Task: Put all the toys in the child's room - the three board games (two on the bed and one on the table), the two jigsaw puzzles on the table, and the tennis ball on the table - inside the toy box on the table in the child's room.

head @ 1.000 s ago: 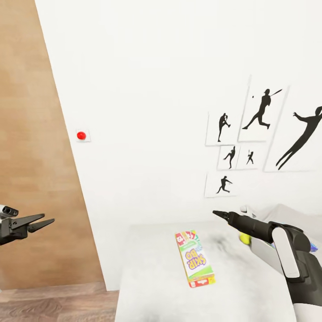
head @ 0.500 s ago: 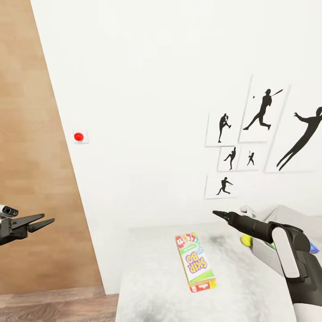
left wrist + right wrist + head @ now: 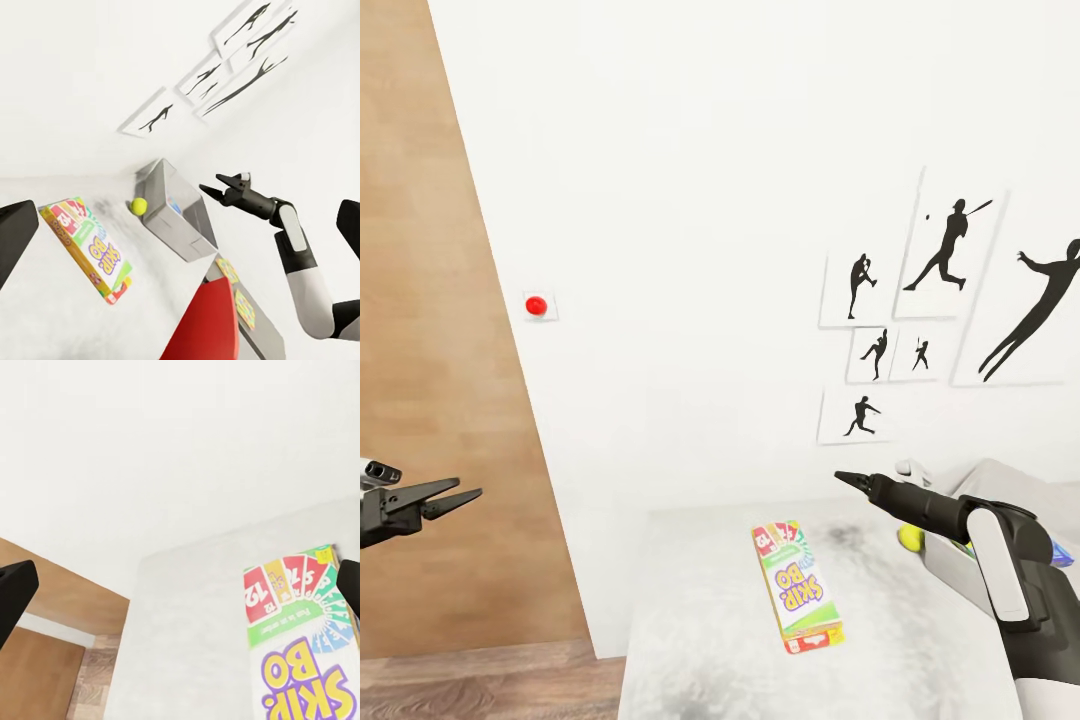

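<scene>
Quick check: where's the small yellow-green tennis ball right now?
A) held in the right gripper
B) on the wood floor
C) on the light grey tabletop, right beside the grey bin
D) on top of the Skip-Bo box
C: the small yellow-green tennis ball sits on the light grey table against the translucent grey toy box, apart from the colourful Skip-Bo game box.

Our right arm covers most of the toy box; half the tennis ball peeks out.

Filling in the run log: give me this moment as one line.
left gripper: open, empty | right gripper: open, empty, above light grey table | colourful Skip-Bo game box: flat on table | yellow-green tennis ball: beside translucent grey bin
</scene>
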You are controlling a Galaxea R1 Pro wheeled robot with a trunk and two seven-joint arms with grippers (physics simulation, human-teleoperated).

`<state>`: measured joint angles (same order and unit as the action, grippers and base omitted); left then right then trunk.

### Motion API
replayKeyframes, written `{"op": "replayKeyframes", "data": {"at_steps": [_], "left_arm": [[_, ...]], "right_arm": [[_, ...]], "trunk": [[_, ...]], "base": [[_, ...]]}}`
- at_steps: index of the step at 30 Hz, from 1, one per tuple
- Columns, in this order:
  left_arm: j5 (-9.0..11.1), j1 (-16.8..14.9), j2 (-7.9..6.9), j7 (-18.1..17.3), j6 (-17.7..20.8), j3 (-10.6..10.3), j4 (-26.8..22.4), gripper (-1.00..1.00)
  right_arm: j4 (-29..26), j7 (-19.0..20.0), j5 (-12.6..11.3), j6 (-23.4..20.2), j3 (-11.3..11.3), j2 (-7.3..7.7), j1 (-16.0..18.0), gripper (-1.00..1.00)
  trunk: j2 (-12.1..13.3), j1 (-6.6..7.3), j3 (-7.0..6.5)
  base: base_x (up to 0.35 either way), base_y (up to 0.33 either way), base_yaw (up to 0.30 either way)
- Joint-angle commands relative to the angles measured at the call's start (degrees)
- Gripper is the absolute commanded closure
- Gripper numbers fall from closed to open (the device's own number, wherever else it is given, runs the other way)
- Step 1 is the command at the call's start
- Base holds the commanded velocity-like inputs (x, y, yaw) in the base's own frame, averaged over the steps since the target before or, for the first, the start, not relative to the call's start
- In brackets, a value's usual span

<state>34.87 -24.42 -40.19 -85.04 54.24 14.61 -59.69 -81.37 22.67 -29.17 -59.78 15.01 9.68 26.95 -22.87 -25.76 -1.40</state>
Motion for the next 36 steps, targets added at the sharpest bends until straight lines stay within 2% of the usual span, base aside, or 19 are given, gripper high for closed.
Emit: {"op": "replayKeyframes", "data": {"at_steps": [1,8,14,20,21,28,31,36], "left_arm": [[0.0,0.0,-0.01,-0.2,0.6,0.0,0.0,-1.00],[0.0,0.0,0.01,-0.1,0.6,0.0,0.0,-1.00],[0.0,0.0,0.13,0.0,0.6,-0.1,0.0,-1.00],[-0.1,0.0,0.44,0.2,0.5,-0.2,0.0,-1.00],[-0.5,0.0,0.58,0.2,0.4,-0.2,0.0,-1.00],[-3.1,0.0,1.08,0.1,-1.6,-0.3,0.0,-1.00],[-3.8,0.0,1.45,0.0,-2.3,-0.3,0.4,-1.00],[-4.2,0.0,1.64,-0.2,-2.5,-0.3,1.4,-1.00]], "right_arm": [[0.0,0.6,0.5,-0.2,0.1,-0.01,0.0,-1.00],[1.1,-0.9,0.5,-0.2,0.0,-0.03,0.5,-1.00],[5.0,-5.5,0.8,-0.2,-0.8,-0.27,2.9,-1.00],[11.5,-9.8,1.1,-0.2,-3.4,-0.40,6.9,-1.00],[14.6,-10.9,1.1,-0.2,-4.4,-0.46,8.8,-1.00],[25.8,-14.7,1.2,-0.2,-7.0,-0.96,15.1,-1.00],[28.6,-16.5,1.1,-0.2,-8.7,-1.38,16.8,-1.00],[30.0,-17.5,1.3,-0.2,-10.3,-1.96,17.6,-1.00]], "trunk": [[0.0,-0.02,0.03],[0.0,-0.02,0.03],[0.0,-0.02,0.03],[0.0,-0.02,0.03],[0.0,-0.02,0.03],[0.0,-0.02,0.03],[0.0,-0.02,0.03],[0.0,-0.02,0.03]], "base": [[0.000,0.000,0.000],[0.000,0.000,0.000],[0.000,0.000,0.000],[0.000,0.000,0.000],[0.000,0.000,0.000],[0.000,0.000,0.000],[0.000,0.000,0.000],[0.000,0.000,0.000]]}}
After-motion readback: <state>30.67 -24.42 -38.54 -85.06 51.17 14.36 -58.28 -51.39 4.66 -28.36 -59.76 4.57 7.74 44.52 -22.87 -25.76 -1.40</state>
